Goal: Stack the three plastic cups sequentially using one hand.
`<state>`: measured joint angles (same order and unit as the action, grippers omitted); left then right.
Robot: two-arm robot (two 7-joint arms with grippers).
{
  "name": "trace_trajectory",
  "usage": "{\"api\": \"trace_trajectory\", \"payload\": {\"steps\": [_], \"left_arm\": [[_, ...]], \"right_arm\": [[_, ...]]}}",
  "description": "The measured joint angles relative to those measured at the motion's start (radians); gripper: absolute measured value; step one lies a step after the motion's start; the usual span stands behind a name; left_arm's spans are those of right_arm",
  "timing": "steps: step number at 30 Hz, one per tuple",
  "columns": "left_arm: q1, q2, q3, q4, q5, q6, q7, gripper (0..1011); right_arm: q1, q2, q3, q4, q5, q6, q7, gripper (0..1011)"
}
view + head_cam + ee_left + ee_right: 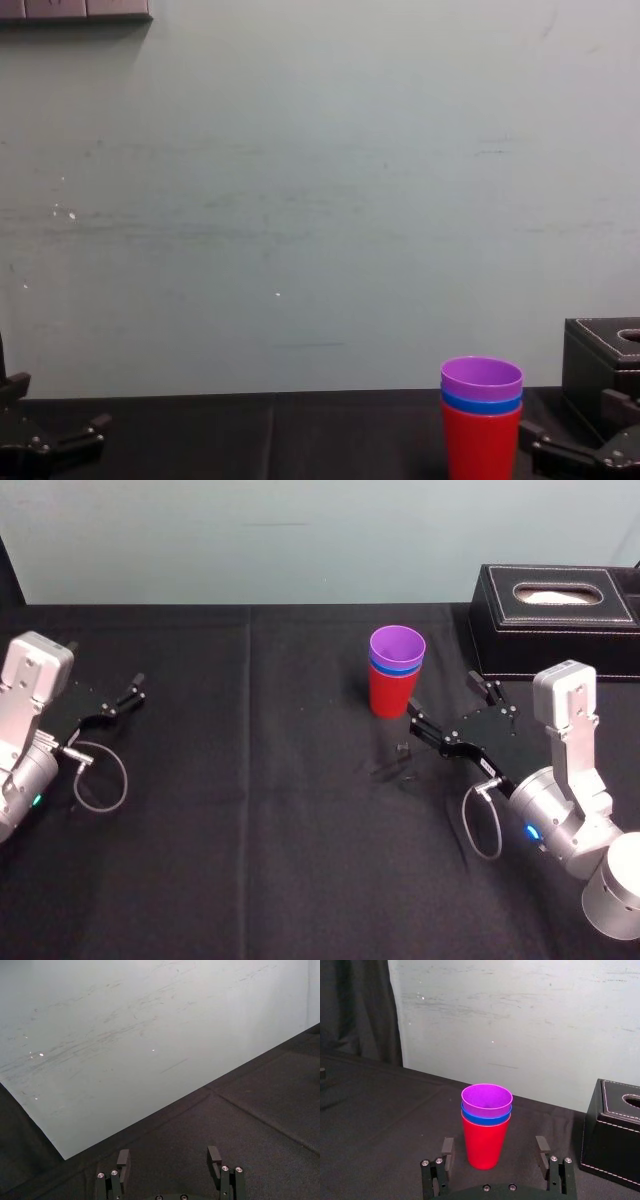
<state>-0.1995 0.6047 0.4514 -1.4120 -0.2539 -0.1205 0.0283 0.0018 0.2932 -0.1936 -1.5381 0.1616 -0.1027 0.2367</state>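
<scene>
The three plastic cups stand nested in one upright stack on the black cloth: the red cup (392, 693) at the bottom, the blue cup (396, 666) inside it, the purple cup (397, 644) on top. The same stack appears as red cup (485, 1142), blue cup (486, 1118) and purple cup (486, 1099), and in the chest view as purple cup (481, 380) over red cup (482, 440). My right gripper (450, 702) is open just right of the stack, apart from it, with nothing between its fingers (447, 1147). My left gripper (118, 700) rests open at the far left.
A black box with white stitching (555, 615) stands at the back right, behind my right arm. The table is covered by a black cloth (250, 810), with free room in the middle and front. A pale wall runs behind the table.
</scene>
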Motion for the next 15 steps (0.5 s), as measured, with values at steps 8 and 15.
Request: {"api": "trace_trajectory", "payload": {"steps": [8, 15], "left_arm": [[0.000, 0.000, 0.000, 0.000, 0.000, 0.000, 0.000, 1005], [0.000, 0.000, 0.000, 0.000, 0.000, 0.000, 0.000, 1005]], "right_arm": [[0.001, 0.000, -0.001, 0.001, 0.001, 0.001, 0.000, 1000], [0.001, 0.000, -0.002, 0.002, 0.001, 0.002, 0.000, 1002]]}}
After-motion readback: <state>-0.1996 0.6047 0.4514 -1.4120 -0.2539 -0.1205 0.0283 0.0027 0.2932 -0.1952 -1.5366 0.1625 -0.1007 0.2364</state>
